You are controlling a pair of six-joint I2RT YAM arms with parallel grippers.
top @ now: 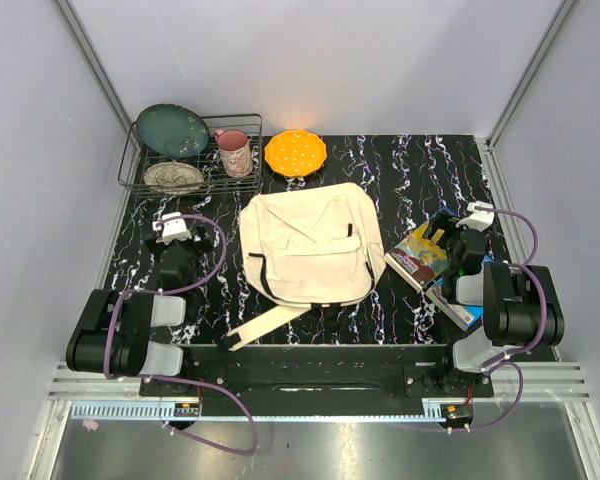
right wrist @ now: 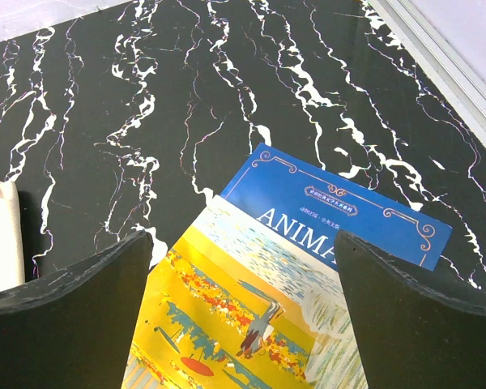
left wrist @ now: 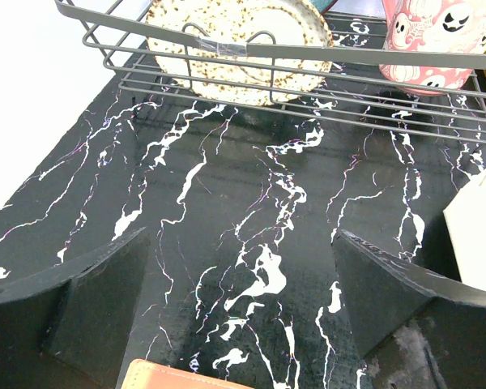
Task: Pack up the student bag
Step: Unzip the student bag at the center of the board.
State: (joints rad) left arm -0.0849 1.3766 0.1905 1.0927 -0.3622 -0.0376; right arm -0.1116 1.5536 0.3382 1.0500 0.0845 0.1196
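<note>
While the student bag (top: pixel 308 248) lies flat (straps trailing), the left gripper (left wrist: pixel 241 259) gapes empty left of it; the right gripper (right wrist: pixel 243 251), equally released, hovers over books (top: pixel 420 258) right of it.

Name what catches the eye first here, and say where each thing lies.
The cream student bag dominates, lying flat in the middle of the black marbled table. Behind it, a bright orange plate stands out beside a wire rack holding a pink mug. At right, colourful books lie under the open right tool.
</note>
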